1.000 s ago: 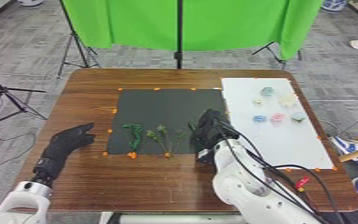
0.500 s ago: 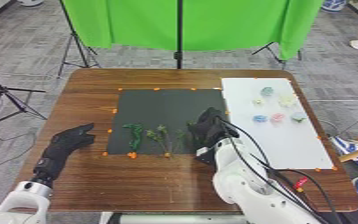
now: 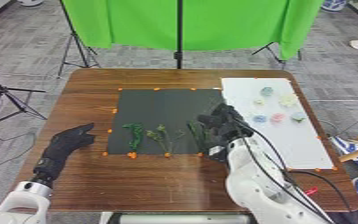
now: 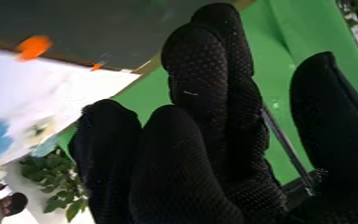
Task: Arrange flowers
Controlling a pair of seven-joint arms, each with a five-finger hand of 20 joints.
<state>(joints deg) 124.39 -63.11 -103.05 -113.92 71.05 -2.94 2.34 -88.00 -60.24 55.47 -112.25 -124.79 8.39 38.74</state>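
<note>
Left hand (image 3: 67, 140): dark mat's (image 3: 167, 107) eight o'clock; fingers loosely open, empty.
Green stems (image 3: 134, 137): on the mat, eight to four o'clock through six.
Right hand (image 3: 224, 122): mat's three o'clock; fingers nearly closed, hold unclear.
Flower heads (image 3: 277, 117): white sheet's (image 3: 282, 145) eleven to two o'clock.

The table (image 3: 91, 105) is brown, with a dark gray mat (image 3: 162, 107) and a white sheet (image 3: 269, 140). The curly stem (image 3: 134, 136) is green. One flower (image 3: 278, 117) is pink and another flower (image 3: 260, 119) is blue; the smallest flower (image 3: 259, 101) looks pale yellow, but it is hard to tell. The right hand (image 3: 222, 121) is black with tiny dots. The curtain (image 3: 238, 27) is bright green, and the floor (image 3: 131, 57) is streaky gray.
</note>
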